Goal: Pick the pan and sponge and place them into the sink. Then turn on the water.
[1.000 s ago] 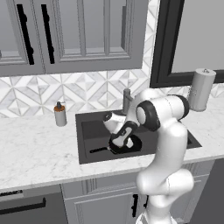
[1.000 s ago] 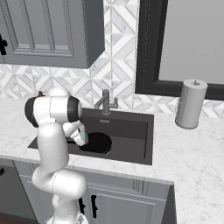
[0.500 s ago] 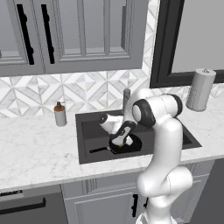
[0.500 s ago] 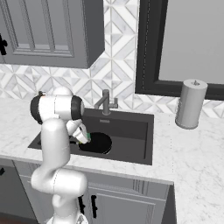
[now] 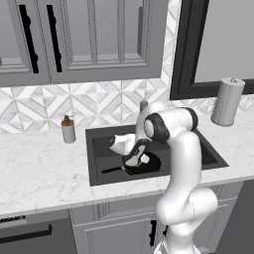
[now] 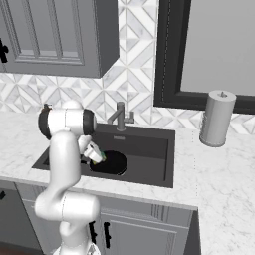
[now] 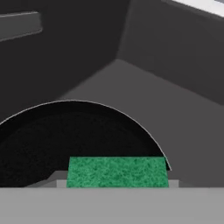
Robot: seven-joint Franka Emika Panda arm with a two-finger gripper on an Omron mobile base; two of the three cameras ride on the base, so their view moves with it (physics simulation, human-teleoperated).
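Note:
The black pan (image 5: 150,164) lies flat on the floor of the dark sink (image 5: 99,149), with its thin handle (image 5: 111,170) pointing left. In the right base view the pan (image 6: 111,163) sits left of the sink's (image 6: 152,158) middle. My gripper (image 5: 135,159) reaches down into the basin just above the pan, shut on the green sponge (image 6: 102,157). In the hand view the sponge (image 7: 117,171) fills the space between my fingers, with the pan's (image 7: 52,140) black inside right beneath it.
A grey faucet (image 6: 119,115) stands at the sink's back edge, and no stream runs from it. A soap bottle (image 5: 68,130) stands on the counter left of the basin. A paper towel roll (image 6: 217,118) stands to the right.
The arm's elbow has swung a little to the left in the left base view. The gripper with the sponge has stayed low over the pan.

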